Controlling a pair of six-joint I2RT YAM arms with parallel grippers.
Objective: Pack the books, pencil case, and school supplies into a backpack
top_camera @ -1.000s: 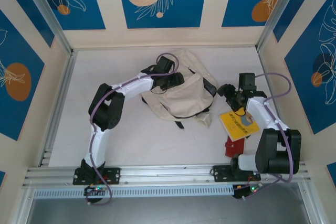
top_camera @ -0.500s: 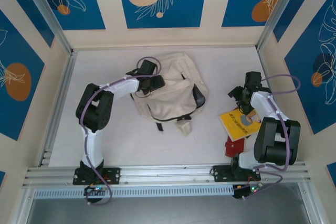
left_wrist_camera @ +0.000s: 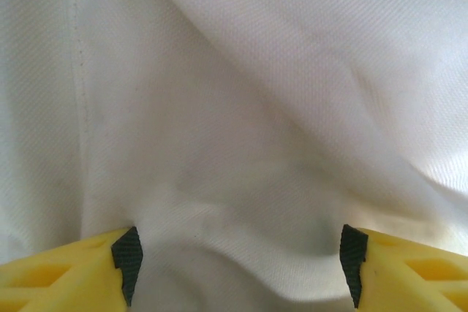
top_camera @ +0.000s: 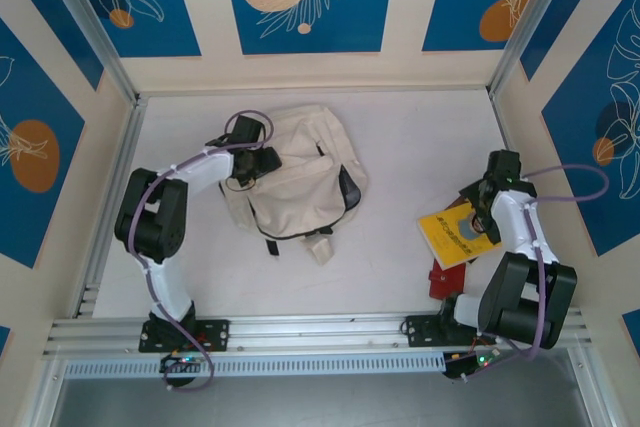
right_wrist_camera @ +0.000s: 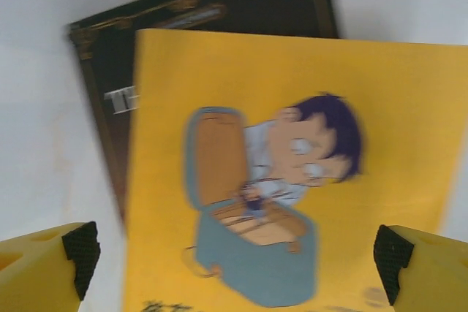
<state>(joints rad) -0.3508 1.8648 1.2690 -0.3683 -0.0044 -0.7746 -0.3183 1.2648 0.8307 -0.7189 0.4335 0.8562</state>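
The cream-white backpack (top_camera: pixel 300 182) lies flat on the table, left of centre, with a dark strap along its right side. My left gripper (top_camera: pixel 258 162) sits on its upper left part. In the left wrist view the jaws of that gripper (left_wrist_camera: pixel 238 268) stand wide apart with a bulging fold of the backpack's fabric (left_wrist_camera: pixel 241 107) held between the pads. A yellow book (top_camera: pixel 455 234) with a grey-blue picture lies at the right. My right gripper (top_camera: pixel 484 205) hovers over it, open. The right wrist view shows the yellow book (right_wrist_camera: pixel 292 180) lying on a black book (right_wrist_camera: pixel 205 20), with nothing between the fingers of the right gripper (right_wrist_camera: pixel 238 253).
A red item (top_camera: pixel 440 281) lies just in front of the yellow book, near the right arm's base. The cell's walls close in the table at the back and both sides. Bare white table lies between the backpack and the books.
The left arm has swung left and pulled the backpack with it across the table. The right gripper has moved right, away from the backpack, and opened wider over the yellow book.
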